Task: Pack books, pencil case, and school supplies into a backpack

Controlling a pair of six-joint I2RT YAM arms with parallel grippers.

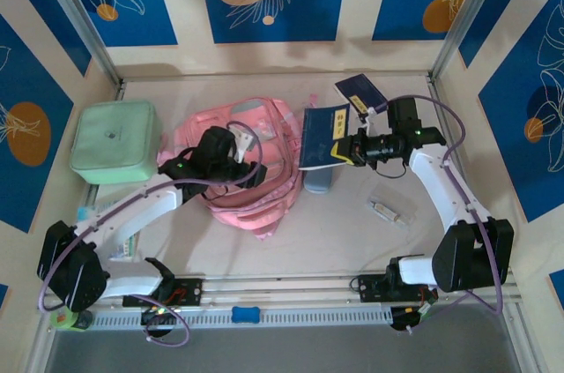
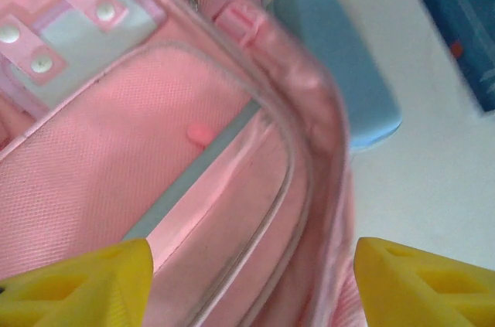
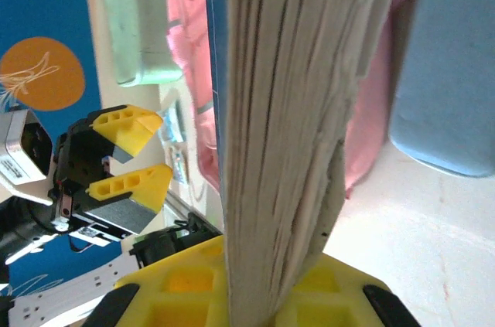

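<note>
The pink backpack point(image 1: 264, 139) lies at the table's middle, no open mouth showing. Just above the backpack hovers my left gripper point(image 1: 253, 171) point(image 2: 251, 288), open, its yellow fingertips point(image 2: 77, 281) apart with nothing between them. My right gripper point(image 1: 340, 152) point(image 3: 271, 296) is shut on a thin book point(image 1: 321, 133), dark blue side up, lifted beside the backpack's right edge; its page edges point(image 3: 302, 110) run up from the jaws. A second navy book point(image 1: 358, 91) lies at the back. The grey-blue pencil case point(image 1: 317, 181) point(image 2: 340, 56) point(image 3: 448, 64) rests right of the backpack, under the held book.
A mint-green lidded box point(image 1: 115, 140) point(image 3: 143, 18) stands left of the backpack. A small clear packet point(image 1: 392, 212) lies on the table in front of the right arm. Walls close in the back and both sides.
</note>
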